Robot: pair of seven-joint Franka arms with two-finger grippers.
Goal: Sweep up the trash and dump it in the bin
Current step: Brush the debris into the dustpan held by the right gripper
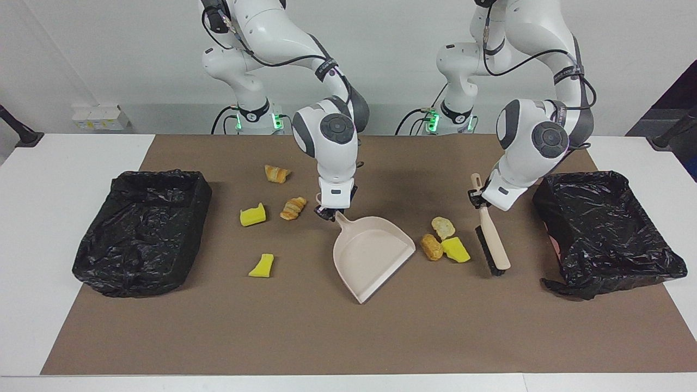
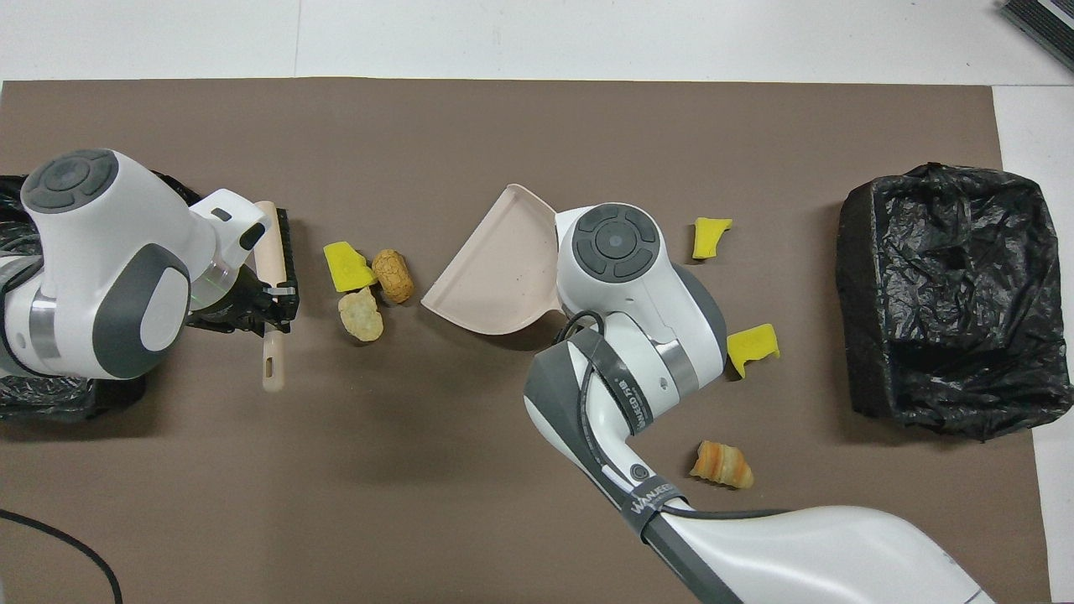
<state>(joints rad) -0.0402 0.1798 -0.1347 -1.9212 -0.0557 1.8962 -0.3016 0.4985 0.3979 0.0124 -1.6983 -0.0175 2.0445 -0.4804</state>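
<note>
Yellow and golden-brown trash [image 1: 456, 250], beige dustpan [image 1: 371, 256], black bins [image 1: 604, 231].

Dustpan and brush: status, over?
Right gripper shut on dustpan handle. Left gripper shut on brush. Three trash bits between brush and pan, none inside. Nothing blocking.

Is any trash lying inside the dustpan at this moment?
No, the dustpan is bare inside; the nearest trash, a brown bread piece, lies on the brown mat beside its edge.
</note>
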